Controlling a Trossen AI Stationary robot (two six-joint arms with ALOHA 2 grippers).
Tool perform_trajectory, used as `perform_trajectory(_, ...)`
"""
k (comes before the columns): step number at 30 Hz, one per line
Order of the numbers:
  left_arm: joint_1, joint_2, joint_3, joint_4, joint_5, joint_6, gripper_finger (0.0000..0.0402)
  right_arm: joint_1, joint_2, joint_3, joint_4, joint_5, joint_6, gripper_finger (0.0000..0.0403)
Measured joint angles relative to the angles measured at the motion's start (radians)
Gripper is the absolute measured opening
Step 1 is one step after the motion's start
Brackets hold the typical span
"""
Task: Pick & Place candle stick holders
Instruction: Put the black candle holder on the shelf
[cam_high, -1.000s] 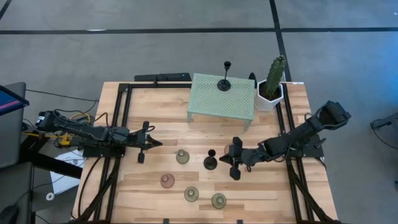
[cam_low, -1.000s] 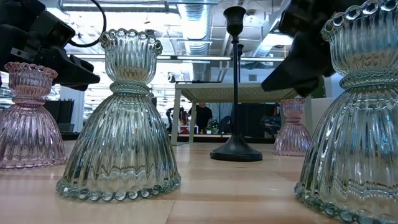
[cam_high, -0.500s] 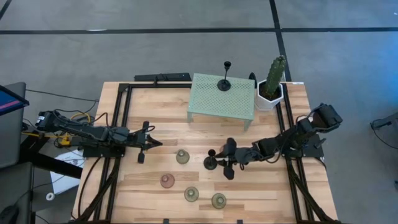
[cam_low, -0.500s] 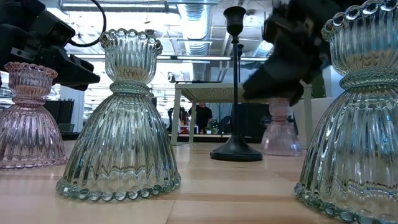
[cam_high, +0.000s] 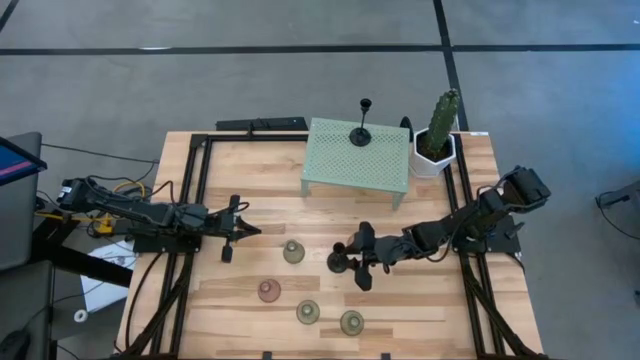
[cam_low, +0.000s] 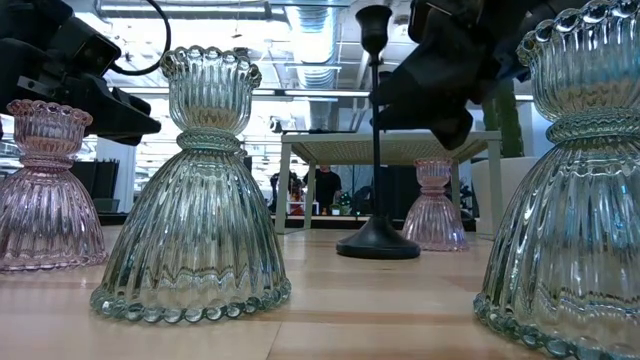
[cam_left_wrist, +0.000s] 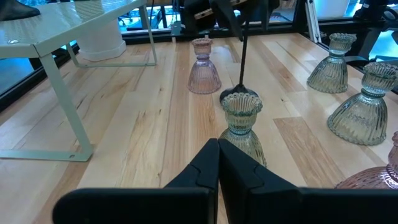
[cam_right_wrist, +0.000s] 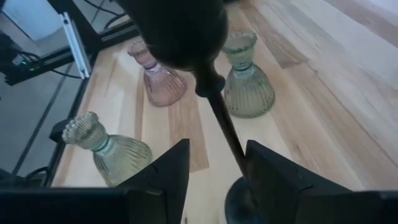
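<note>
A black candle stick holder (cam_high: 338, 262) stands upright on its round base (cam_low: 378, 243) at mid-table. My right gripper (cam_right_wrist: 217, 149) is open, one finger on each side of its thin stem (cam_right_wrist: 217, 118), just below the cup. A pink holder (cam_low: 432, 205) stands behind it, hidden under that arm in the high view. Three pale green holders (cam_high: 293, 252) (cam_high: 307, 312) (cam_high: 351, 322) and another pink one (cam_high: 269, 291) stand nearer the front. A second black holder (cam_high: 361, 135) stands on the mint stand (cam_high: 357, 160). My left gripper (cam_high: 228, 240) waits shut at the left. My right gripper comes at the black holder's stem (cam_right_wrist: 231, 152) level from the table's right, its fingers across the stem. The stem runs close along one finger (cam_right_wrist: 261, 168); whether it touches, I cannot tell. The holder stands on the table.
A cactus in a white pot (cam_high: 437, 140) stands at the far right beside the mint stand. Black frame rails (cam_high: 195, 200) run along both sides of the wooden table. Bare wood lies at the far left and near right.
My right gripper has gone toward the table's left edge, up to the black holder's stem. The pink holder below it has shifted left along the table and now stands still behind the black one.
</note>
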Motion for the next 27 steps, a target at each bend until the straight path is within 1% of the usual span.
perform_trajectory(7, 0.000, 0.000, 0.000, 0.000, 0.000, 0.000, 0.0006, -0.008, 0.000, 0.004, -0.012, 0.047, 0.000, 0.0119)
perform_trajectory(19, 0.000, 0.000, 0.000, 0.000, 0.000, 0.000, 0.0006, -0.051, 0.000, 0.004, 0.035, 0.050, 0.000, 0.0055)
perform_trajectory(24, 0.000, 0.000, 0.000, 0.000, 0.000, 0.000, 0.0006, -0.051, -0.001, 0.004, 0.037, 0.049, -0.007, 0.0014)
perform_trajectory(27, 0.000, 0.000, 0.000, 0.000, 0.000, 0.000, 0.0006, -0.045, -0.001, 0.004, 0.046, 0.050, -0.034, 0.0011)
